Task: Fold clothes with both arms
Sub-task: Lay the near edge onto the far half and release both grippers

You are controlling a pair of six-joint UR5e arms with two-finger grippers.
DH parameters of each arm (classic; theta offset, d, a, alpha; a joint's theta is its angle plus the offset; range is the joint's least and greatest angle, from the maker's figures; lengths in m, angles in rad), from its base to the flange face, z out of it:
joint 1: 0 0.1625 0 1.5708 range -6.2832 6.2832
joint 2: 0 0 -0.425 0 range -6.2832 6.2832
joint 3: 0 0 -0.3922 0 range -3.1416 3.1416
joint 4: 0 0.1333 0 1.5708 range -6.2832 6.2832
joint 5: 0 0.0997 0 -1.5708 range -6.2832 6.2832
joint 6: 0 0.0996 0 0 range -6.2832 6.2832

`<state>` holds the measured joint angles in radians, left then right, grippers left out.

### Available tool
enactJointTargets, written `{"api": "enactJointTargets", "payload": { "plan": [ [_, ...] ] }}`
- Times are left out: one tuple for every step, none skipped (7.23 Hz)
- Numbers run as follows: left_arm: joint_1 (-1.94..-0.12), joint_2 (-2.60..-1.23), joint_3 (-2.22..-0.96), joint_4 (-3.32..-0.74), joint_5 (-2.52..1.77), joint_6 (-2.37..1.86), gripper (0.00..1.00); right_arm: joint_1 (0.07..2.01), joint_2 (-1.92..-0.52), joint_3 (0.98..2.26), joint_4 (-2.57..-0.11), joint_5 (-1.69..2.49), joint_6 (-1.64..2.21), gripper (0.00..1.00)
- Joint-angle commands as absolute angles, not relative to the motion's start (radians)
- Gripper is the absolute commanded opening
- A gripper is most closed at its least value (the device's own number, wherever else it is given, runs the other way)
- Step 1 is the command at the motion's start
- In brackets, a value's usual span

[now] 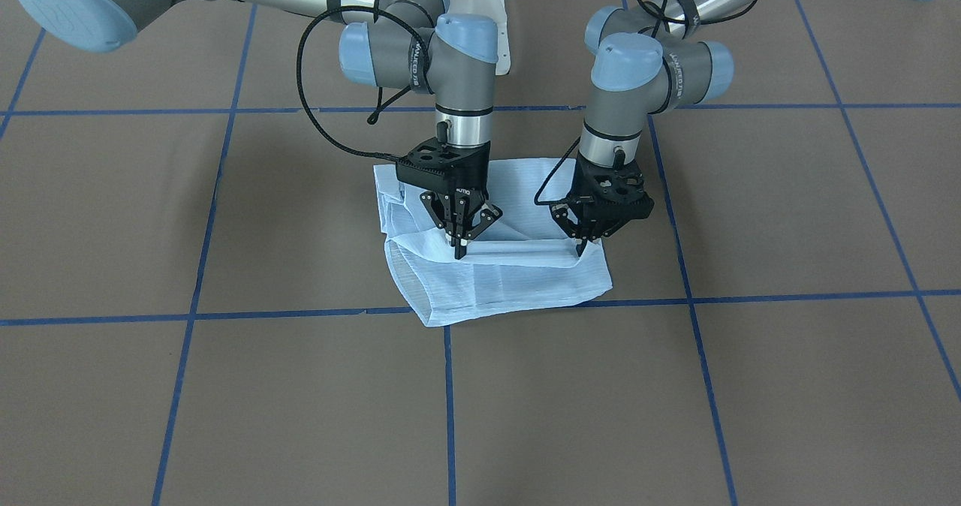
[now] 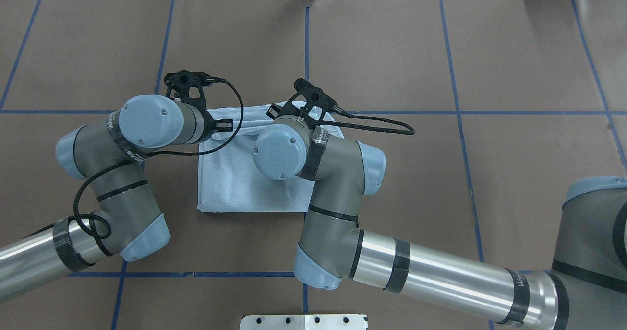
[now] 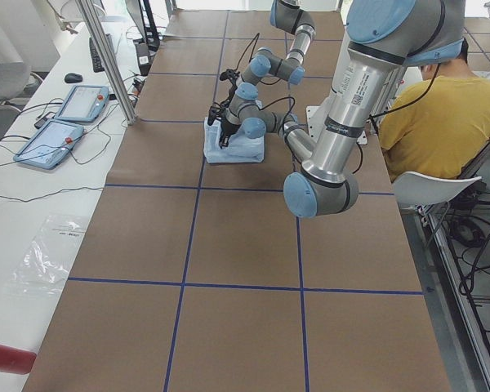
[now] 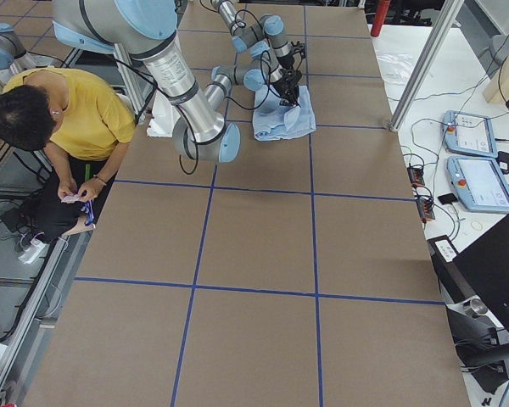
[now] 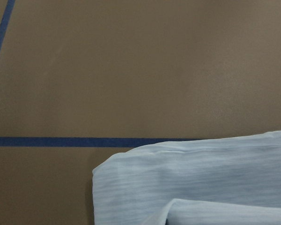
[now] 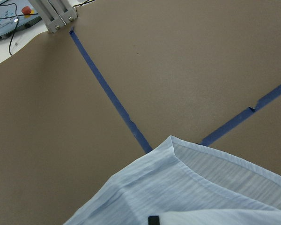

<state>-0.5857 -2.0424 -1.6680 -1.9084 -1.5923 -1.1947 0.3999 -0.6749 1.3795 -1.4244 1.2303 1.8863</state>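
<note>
The shirt (image 1: 510, 284) lay on the brown table (image 1: 751, 386) in front of the robot, folded into a compact, roughly rectangular bundle. The edge farthest from the robot rested on a crossing of the blue tape lines (image 1: 448, 416). The right arm (image 2: 343, 198) and the left arm (image 2: 122, 173) both reached over the bundle with their wrists pointed downward. In the overhead view the wrist joints covered the far part of the shirt but left parts of both grippers in view. In the front-facing view the right gripper (image 1: 459, 248) stood with its fingertips drawn together on one end of a raised fold. The left gripper (image 1: 582, 248) was likewise closed, pinching the other end of the same fold at the side of the bundle. The fold ran as a straight, slightly lifted band between the two grippers. The layers beneath it lay flat on the table. The left wrist view showed a rounded corner of the fabric beside a tape line. The right wrist view showed a hemmed corner of the fabric over the tape crossing. In the side views a person (image 4: 68, 119) in a yellow top sat beside the table behind the robot. Two control tablets (image 3: 65, 118) lay on a white bench along the opposite side.
</note>
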Motion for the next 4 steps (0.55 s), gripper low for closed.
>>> {"api": "enactJointTargets", "payload": {
  "plan": [
    [-0.597, -2.046, -1.667, -1.923, -1.592, -1.149, 1.00, 0.420, -0.672, 1.339, -1.364, 1.230, 1.759, 1.00],
    [-0.629, -2.048, -1.678, -1.963, -1.601, -1.062, 1.00, 0.439, -0.649, 1.339, -1.364, 1.248, 1.743, 1.00],
    [-0.640, -2.051, -1.683, -1.968, -1.608, -1.014, 1.00, 0.455, -0.635, 1.345, -1.365, 1.294, 1.717, 1.00],
    [-0.640, -2.043, -1.680, -1.968, -1.641, -1.011, 1.00, 0.466, -0.637, 1.350, -1.365, 1.316, 1.710, 1.00]
  ]
}}
